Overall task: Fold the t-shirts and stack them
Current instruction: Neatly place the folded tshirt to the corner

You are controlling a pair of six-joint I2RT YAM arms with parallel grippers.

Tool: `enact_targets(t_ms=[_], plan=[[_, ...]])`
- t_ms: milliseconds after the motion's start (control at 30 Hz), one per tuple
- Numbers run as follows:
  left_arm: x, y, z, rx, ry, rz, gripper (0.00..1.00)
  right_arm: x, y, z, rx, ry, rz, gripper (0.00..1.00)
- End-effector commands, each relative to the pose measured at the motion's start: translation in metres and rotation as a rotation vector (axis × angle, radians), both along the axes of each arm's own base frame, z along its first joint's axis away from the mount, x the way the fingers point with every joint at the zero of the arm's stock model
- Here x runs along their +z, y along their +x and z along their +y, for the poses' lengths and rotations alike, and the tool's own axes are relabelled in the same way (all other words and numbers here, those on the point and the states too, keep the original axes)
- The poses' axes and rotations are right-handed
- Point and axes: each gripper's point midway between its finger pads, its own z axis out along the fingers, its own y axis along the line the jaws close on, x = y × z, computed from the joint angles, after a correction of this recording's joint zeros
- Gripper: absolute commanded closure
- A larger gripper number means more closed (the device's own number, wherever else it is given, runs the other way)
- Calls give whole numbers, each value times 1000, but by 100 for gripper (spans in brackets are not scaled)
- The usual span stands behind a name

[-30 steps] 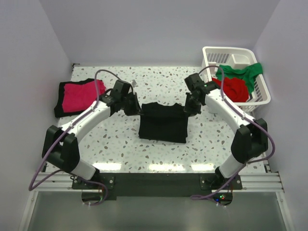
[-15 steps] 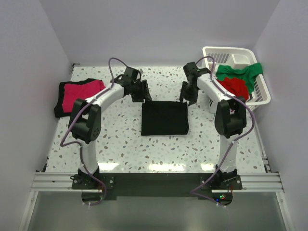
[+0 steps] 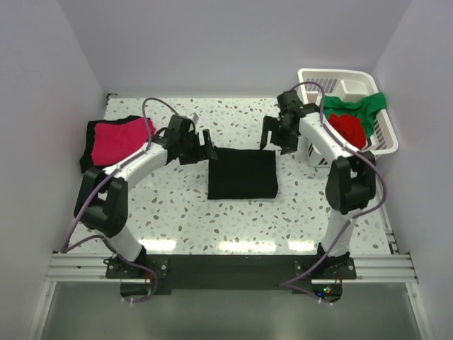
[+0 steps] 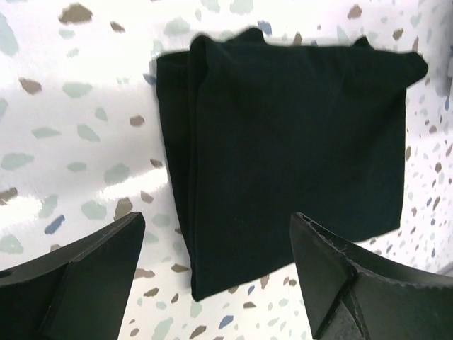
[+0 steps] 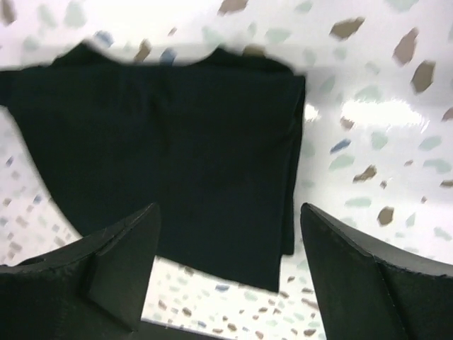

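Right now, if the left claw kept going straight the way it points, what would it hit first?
Probably the folded black t-shirt, which lies flat on the table right ahead of the open left gripper; how far off is unclear.

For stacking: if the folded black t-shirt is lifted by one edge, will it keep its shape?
Probably not: the black t-shirt shows loose layers at its edge, so it likely droops and unfolds. Thin cloth; pushing may bunch it.
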Motion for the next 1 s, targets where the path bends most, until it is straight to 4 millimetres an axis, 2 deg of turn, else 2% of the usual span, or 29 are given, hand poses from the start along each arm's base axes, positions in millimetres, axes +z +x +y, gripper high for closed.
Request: enact_targets(t_ms=[0,67,133,267,400,467,567,700,833,967], plan=[[16,-3,-11,-40,-115,-81,12,37,-15,28,70,169,-95,18],[9,-11,-14,-57,-147,-82,12,30,-32,39,103,205,-71,20],[13,-18,-19,-79,-192,-88,12,15,-48,45,116,206,-27,20],[7,-29,-23,-117,-229,-82,12,-6,-66,64,156,199,29,21],[6,-33,-22,-120,-229,-85,12,-20,-74,80,187,175,64,21],[4,-35,-21,-122,-227,-81,11,-22,-73,85,190,150,57,21],[-1,-35,-20,-119,-223,-76,11,-32,-69,87,180,115,64,21],[-14,-36,-20,-111,-215,-50,11,-62,-69,83,171,60,121,21],[-24,-38,-20,-104,-219,-28,10,-90,-83,73,172,8,196,21],[-30,-36,-19,-89,-221,-33,10,-107,-94,64,170,-26,244,21]])
